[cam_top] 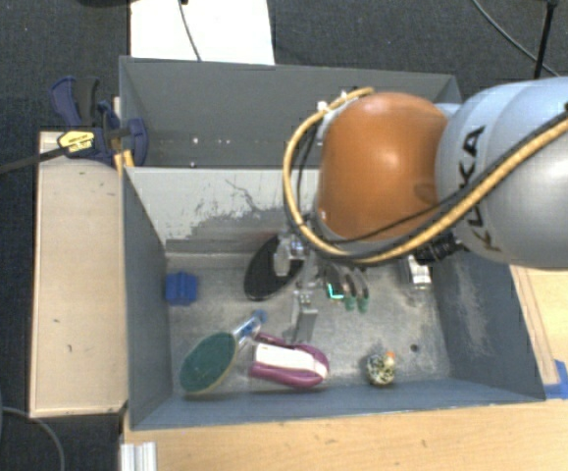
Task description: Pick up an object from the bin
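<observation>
One KUKA arm (519,165), tool (306,317) in bin (215,116)

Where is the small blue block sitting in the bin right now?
In the camera view, the blue block lies on the floor of the bin near the left wall, left of the black oval thing and above the green round brush.

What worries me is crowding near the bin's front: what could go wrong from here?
The gripper hangs close to the white and maroon object, which lies right beside the green round brush; coming down, it might catch both or shove one away. The black oval object close beside it could get knocked.
</observation>
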Action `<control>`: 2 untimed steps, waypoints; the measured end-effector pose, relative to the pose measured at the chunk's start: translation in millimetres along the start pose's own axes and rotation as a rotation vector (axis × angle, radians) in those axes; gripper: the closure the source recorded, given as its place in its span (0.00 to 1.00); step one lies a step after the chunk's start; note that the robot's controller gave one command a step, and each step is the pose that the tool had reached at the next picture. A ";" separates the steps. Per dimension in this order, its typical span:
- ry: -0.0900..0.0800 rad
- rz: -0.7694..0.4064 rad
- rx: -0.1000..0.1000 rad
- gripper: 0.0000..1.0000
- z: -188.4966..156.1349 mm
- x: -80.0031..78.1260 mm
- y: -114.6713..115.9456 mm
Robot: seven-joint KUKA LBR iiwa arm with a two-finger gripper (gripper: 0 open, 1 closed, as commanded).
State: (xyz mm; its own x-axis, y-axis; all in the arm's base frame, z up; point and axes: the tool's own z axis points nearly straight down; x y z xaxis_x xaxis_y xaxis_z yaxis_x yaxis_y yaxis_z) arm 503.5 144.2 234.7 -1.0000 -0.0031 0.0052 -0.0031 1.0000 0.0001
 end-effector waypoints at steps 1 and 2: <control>0.000 -0.002 0.000 0.00 150.8 -8.5 4.5; -0.009 0.002 -0.004 1.00 144.9 -10.5 6.2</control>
State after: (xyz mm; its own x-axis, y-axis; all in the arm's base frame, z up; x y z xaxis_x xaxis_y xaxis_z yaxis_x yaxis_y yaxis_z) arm 513.2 150.4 89.8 -1.0000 -0.0015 -0.0036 -0.0015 1.0000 0.0045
